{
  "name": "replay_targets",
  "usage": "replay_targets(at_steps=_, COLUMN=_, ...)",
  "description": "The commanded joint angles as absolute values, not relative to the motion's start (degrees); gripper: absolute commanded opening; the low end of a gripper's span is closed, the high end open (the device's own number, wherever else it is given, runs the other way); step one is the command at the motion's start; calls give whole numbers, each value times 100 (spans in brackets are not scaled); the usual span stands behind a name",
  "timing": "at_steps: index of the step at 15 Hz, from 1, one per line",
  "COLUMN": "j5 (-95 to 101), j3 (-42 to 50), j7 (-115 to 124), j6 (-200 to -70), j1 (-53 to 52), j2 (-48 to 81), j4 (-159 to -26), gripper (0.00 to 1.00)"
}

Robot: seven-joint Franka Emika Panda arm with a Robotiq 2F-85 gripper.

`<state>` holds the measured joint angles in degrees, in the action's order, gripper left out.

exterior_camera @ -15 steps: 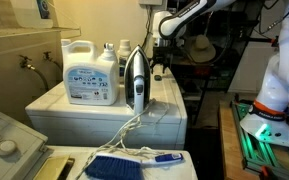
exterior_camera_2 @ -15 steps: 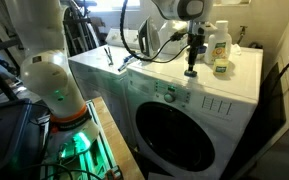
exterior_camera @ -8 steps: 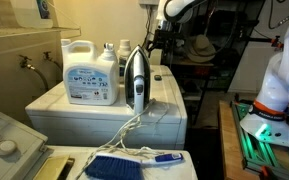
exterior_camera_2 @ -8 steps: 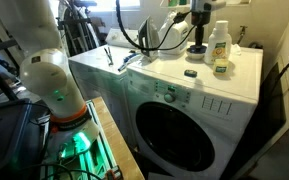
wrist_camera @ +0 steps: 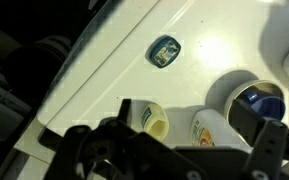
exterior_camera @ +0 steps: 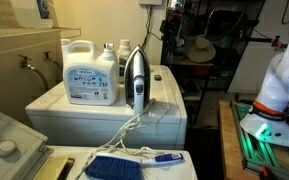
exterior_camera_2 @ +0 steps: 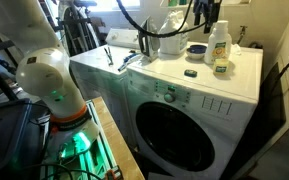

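End effector [exterior_camera_2: 206, 14] hangs empty, fingers apart, above the cap [exterior_camera_2: 190, 72]; going slow and straight should miss the bottle [exterior_camera_2: 219, 45].

Washer [exterior_camera_2: 174, 95] fills frame ctr in an exterior view. On its top: iron [exterior_camera_2: 152, 35] upper left, bottle [exterior_camera_2: 220, 48] at right rear, cap [exterior_camera_2: 196, 50] just left of it, small flat object [exterior_camera_2: 190, 72] nearer front edge. Gripper [exterior_camera_2: 210, 12] above cap, top of frame. Detergent jug [exterior_camera: 90, 72] left of iron in an exterior view.
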<state>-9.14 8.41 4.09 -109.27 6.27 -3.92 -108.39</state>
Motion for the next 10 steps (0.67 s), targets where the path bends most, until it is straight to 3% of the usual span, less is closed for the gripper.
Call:
replay_targets(at_steps=1, j5=-909, j3=976, j7=-963, j6=-10439, j1=760, j2=-453, j4=-10737, gripper=100)
replay_targets(at_steps=10, j5=-737, j3=1004, j7=-1984, j6=-10499, j1=805, j2=-425, j4=-10730, gripper=100)
